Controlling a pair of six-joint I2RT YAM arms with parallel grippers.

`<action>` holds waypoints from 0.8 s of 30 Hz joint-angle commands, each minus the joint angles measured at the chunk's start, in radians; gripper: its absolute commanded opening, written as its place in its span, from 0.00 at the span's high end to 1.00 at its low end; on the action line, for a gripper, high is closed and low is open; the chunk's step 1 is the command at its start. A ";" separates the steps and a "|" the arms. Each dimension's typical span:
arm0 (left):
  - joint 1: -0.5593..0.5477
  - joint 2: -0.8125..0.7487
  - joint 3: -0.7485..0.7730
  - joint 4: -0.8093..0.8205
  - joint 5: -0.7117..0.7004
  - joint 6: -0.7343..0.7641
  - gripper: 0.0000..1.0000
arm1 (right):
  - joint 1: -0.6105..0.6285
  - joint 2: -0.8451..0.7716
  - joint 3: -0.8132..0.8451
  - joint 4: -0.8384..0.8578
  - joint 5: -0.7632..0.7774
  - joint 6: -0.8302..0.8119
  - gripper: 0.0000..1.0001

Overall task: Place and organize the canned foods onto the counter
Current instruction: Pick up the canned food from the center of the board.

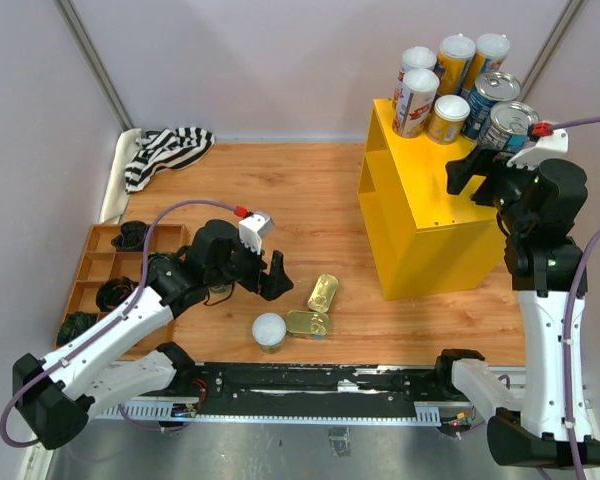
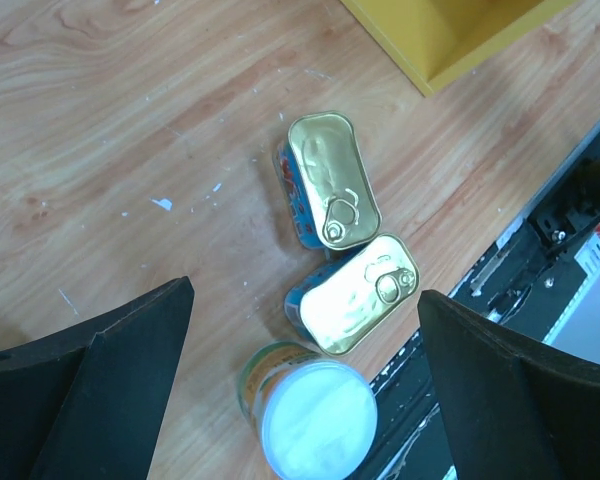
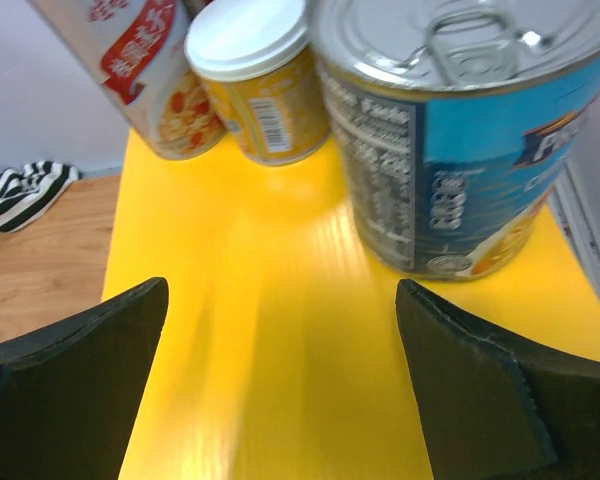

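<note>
The left gripper (image 2: 305, 288), jaws wide, hangs over a flat gold rectangular tin (image 2: 360, 295), probably rigid and slick, best pinched across its long sides.

— Where's the overhead?
— High up on the near side, looking down; the counter (image 1: 425, 200) sits far right.
— The wrist views?
— Left: close, facing down at gold tins (image 2: 332, 180) near the counter's near-left corner. Right: very close above its top. The overhead shows both spots.

Cropped by the right wrist view's top edge: blue can (image 3: 460, 150), red-white tube (image 3: 145, 80); label print blurred. Too small to identify from above: dark lumps (image 1: 115, 295) in wooden tray (image 1: 102, 242), far left.
</note>
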 commanded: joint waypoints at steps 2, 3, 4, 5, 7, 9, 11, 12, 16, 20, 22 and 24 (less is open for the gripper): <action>-0.075 -0.039 0.017 -0.054 -0.201 -0.080 0.00 | 0.065 -0.051 -0.058 0.040 -0.105 0.011 0.02; -0.085 -0.059 0.012 -0.058 -0.231 -0.101 0.00 | 0.084 -0.054 -0.065 0.041 -0.103 0.004 0.02; -0.095 -0.082 0.007 -0.065 -0.264 -0.122 0.00 | 0.105 -0.055 -0.073 0.043 -0.100 -0.005 0.01; -0.105 -0.101 0.004 -0.073 -0.291 -0.145 0.00 | 0.126 -0.057 -0.084 0.051 -0.099 -0.012 0.01; -0.130 -0.135 -0.003 -0.097 -0.338 -0.186 0.00 | 0.171 -0.063 -0.105 0.079 -0.091 -0.024 0.00; -0.159 -0.153 -0.012 -0.130 -0.373 -0.228 0.00 | 0.212 -0.064 -0.121 0.107 -0.085 -0.031 0.01; -0.198 -0.154 -0.026 -0.162 -0.389 -0.267 0.00 | 0.240 -0.060 -0.133 0.129 -0.083 -0.038 0.01; -0.220 -0.147 -0.035 -0.174 -0.393 -0.289 0.00 | 0.253 -0.058 -0.137 0.137 -0.082 -0.041 0.01; -0.332 -0.105 -0.058 -0.217 -0.472 -0.382 0.00 | 0.279 -0.055 -0.149 0.152 -0.087 -0.050 0.01; -0.416 -0.083 -0.073 -0.192 -0.516 -0.423 0.00 | 0.281 -0.067 -0.160 0.155 -0.097 -0.052 0.01; -0.434 -0.064 -0.088 -0.175 -0.504 -0.434 0.00 | 0.280 -0.075 -0.166 0.153 -0.103 -0.054 0.01; -0.459 -0.027 -0.095 -0.178 -0.508 -0.454 0.00 | 0.280 -0.083 -0.177 0.153 -0.111 -0.051 0.02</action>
